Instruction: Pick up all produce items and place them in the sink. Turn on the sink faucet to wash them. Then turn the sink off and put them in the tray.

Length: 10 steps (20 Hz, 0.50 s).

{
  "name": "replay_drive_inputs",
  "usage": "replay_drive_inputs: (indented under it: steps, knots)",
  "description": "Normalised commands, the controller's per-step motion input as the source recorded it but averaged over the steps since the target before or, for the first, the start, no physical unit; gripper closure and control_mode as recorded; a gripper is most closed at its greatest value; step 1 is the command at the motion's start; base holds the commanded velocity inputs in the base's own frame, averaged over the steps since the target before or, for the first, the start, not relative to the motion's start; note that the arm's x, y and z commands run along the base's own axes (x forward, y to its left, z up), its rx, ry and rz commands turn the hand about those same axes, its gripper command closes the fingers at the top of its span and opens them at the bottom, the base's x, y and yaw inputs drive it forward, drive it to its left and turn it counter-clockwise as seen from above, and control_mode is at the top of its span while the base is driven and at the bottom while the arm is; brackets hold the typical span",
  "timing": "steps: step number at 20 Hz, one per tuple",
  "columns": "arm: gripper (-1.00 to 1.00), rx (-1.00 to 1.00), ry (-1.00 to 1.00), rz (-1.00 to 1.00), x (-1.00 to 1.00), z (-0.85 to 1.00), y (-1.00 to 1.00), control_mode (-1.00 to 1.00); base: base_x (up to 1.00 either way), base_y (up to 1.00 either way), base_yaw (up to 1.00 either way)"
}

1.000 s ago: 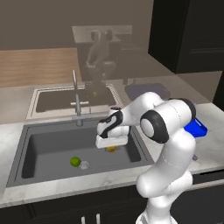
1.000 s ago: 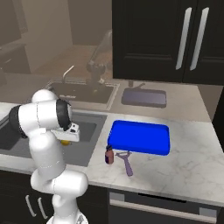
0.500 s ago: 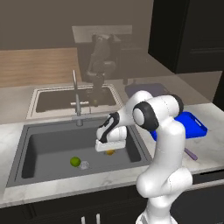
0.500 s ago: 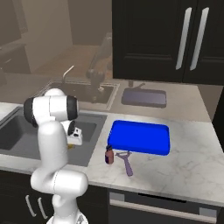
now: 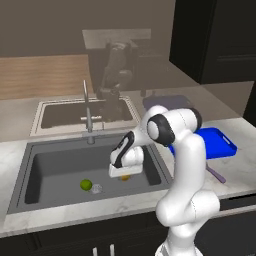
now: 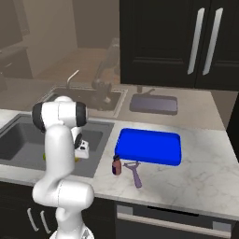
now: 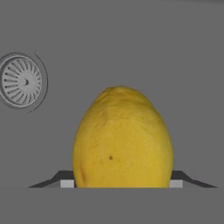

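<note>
Yellow lemon [image 7: 122,138] sat between the two finger tips in the hand view, each dark tip flush against one flank of the fruit, so the gripper [image 5: 125,174] was closed on it at a middling width. Under it spread the dark grey floor of the sink [image 5: 55,165], with the round metal drain [image 7: 21,82] off to one side. In the left base view the hand hung low inside the basin, near its right wall, and the lemon showed as a spot of yellow beneath it.

Over the last second the shoulder and upper arm had swung upright and in toward the basin, while the hand and its grip barely changed. By my reading, the lemon was still to come out, with the lift not yet started.

The lime [image 5: 86,184] lay on the sink floor just beside the drain, so it would need a second trip. Further right on the marble counter sat the blue tray [image 5: 220,142], with nothing in it. Behind the basin stood the faucet [image 5: 88,112].
</note>
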Motion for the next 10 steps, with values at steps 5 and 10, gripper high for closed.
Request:
replay_drive_inputs:
  steps: [5,10]
  knots:
    - [1.00,0.00,0.00,0.00,0.24,-0.29,0.04,-1.00,0.00,0.00,0.00]
    - [1.00,0.00,0.00,0.00,0.34,-0.25,0.09,-1.00,0.00,0.00,0.00]
